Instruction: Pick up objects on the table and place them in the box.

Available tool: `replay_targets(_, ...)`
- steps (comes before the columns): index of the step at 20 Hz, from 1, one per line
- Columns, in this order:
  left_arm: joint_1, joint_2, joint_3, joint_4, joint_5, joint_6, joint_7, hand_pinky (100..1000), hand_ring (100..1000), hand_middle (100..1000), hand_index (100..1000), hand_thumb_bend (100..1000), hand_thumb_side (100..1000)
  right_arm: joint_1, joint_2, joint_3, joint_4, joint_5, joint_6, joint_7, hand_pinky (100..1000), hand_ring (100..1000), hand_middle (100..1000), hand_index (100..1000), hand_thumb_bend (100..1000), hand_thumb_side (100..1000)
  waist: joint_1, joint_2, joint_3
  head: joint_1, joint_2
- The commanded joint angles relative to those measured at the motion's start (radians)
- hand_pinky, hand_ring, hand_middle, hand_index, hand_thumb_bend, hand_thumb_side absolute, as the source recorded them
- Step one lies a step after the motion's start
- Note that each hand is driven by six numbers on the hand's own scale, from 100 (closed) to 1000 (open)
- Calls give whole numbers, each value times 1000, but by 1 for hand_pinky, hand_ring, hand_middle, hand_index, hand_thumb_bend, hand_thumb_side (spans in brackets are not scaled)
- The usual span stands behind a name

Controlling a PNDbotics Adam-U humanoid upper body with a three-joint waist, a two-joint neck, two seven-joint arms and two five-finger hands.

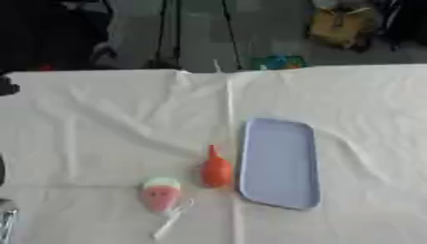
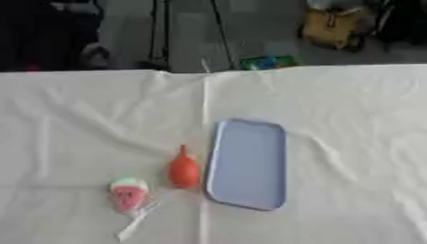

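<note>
We note the pink toy (image 1: 161, 195) nearest, bulb (image 1: 216, 169) beside tray (image 1: 279, 163); one hand partly seen, state unknown; approach from above.

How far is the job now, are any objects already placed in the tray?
Nothing looks done yet: the pale blue tray holds nothing. Nothing is in hand either; only parts of a robot hand can be made out, at the left edge of the left eye view. Two things are left on the white cloth: the orange bulb, close beside the tray's left edge, and the pink and green watermelon-shaped piece with a white stick, further left.
</note>
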Motion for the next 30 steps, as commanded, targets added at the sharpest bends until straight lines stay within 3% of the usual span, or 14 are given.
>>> replay_targets(1,-10,13,1,-14,2,0,-5,674,682,623,665,112,1000,-2,-18,-1,-17,-9,-2,6,783,823,756,852,100,894,-2,-14,0,6,-15)
replay_targets(9,-9,13,2,-14,1,1,-6,674,682,622,664,112,1000,-1,-17,-3,-17,-11,-2,8,784,823,756,852,100,894,-2,-15,-1,18,-28)
replay_targets(11,-8,24,-2,-14,-2,-3,-12,678,696,650,692,109,1000,-2,-17,-2,-17,-12,-2,9,784,823,756,852,100,895,-3,-15,-2,21,-30)
replay_targets(12,-8,34,-4,-14,-8,-10,-18,691,727,721,750,100,1000,-2,-17,-2,-17,-13,-2,9,784,823,756,852,100,894,-3,-15,-2,21,-31)
replay_targets(15,0,130,-15,-14,-83,-75,-66,714,809,867,908,100,1000,-3,-19,0,-17,-14,3,11,785,823,756,852,100,889,1,-20,-2,24,-23)
replay_targets(19,0,249,-43,-14,-216,-128,-131,784,903,937,1000,100,1000,-4,-21,2,-17,-16,16,16,786,824,757,853,100,885,6,-29,-1,33,-9)
replay_targets(23,-14,348,-91,-14,-335,-159,-186,884,973,964,1000,100,1000,-4,-24,6,-17,-21,27,18,786,824,757,853,100,881,7,-40,-2,48,-7)
replay_targets(30,-72,478,-190,-14,-466,-193,-198,910,965,917,1000,100,975,-3,-29,12,-17,-33,39,24,787,824,757,852,100,879,6,-55,-7,58,-14)
